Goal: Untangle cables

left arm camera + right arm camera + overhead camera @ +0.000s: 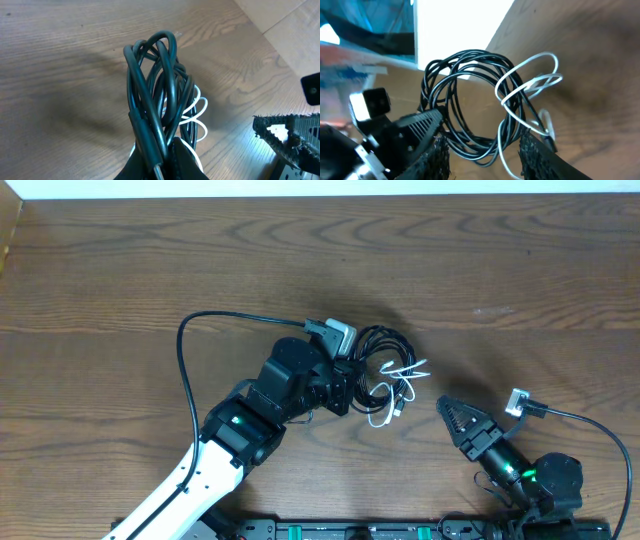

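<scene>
We see a brown bench [150,260] with strong wood grain filling nearly the whole overhead view. A pale strip [300,187] runs beyond its far edge and a dark rail [350,530] along its near edge. Near the middle lies the tangle: a coiled black cable [385,345] with a thin white cable [400,385] looped through its near side. The left end effector [350,385] is pressed together on several strands of the black cable, which rise in a bunch from its fingers [172,160] in the left wrist view. The bunch casts a soft shadow [75,100] on the wood. We cannot tell whether the lower loops touch the bench. The right end effector [457,418] sits just beside the tangle, partly open and holding nothing.
</scene>
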`<state>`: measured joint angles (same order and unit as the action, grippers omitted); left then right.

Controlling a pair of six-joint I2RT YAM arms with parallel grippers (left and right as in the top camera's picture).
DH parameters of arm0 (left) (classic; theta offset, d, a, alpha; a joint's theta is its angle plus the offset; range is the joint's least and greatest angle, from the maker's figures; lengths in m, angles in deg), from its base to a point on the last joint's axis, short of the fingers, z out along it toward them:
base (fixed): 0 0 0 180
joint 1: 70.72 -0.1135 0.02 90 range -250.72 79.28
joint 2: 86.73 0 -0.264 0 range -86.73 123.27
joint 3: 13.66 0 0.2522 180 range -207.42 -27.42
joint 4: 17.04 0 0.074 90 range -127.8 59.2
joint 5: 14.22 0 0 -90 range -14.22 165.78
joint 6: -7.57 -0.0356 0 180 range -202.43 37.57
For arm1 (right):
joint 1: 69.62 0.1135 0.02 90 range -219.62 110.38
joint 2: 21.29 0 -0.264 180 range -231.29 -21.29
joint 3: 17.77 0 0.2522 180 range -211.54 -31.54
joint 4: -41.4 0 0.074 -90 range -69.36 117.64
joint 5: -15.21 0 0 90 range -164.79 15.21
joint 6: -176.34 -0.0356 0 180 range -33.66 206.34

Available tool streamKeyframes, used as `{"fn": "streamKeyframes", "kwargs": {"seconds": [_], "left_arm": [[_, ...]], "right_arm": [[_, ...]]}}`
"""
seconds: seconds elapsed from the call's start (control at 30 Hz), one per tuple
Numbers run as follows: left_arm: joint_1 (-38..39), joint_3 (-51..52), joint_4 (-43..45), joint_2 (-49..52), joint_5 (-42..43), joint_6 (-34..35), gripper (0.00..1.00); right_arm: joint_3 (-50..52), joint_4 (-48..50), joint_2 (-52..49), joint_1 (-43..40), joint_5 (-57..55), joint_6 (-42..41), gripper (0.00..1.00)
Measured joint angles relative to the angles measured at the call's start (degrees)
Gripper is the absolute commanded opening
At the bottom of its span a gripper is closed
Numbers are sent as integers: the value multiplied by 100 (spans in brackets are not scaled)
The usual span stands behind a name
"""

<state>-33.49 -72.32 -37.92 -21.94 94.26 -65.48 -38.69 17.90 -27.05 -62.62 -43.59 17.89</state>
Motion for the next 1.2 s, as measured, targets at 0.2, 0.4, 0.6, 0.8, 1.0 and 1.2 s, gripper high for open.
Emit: {"fn": "streamKeyframes", "kwargs": {"seconds": [0.2, 0.4, 0.6, 0.8, 1.0, 1.2], "left_arm": [[0, 0, -4, 0, 531, -629, 8], [0, 0, -2, 0, 892, -844, 8], [0, 0, -4, 0, 1235, -916, 7], [0, 0, 31, 0, 1537, -935, 7], [0, 0, 111, 0, 1779, -933, 7], [0, 0, 184, 0, 2188, -933, 7]], "right_arm": [[0, 2, 0, 0, 7, -706, 42], [0, -13, 0, 0, -136, -813, 44], [0, -107, 0, 0, -428, -824, 44], [0, -455, -2, 0, -437, -855, 44], [0, -459, -2, 0, -389, -986, 38], [0, -457, -2, 0, -376, -1416, 31]]}}
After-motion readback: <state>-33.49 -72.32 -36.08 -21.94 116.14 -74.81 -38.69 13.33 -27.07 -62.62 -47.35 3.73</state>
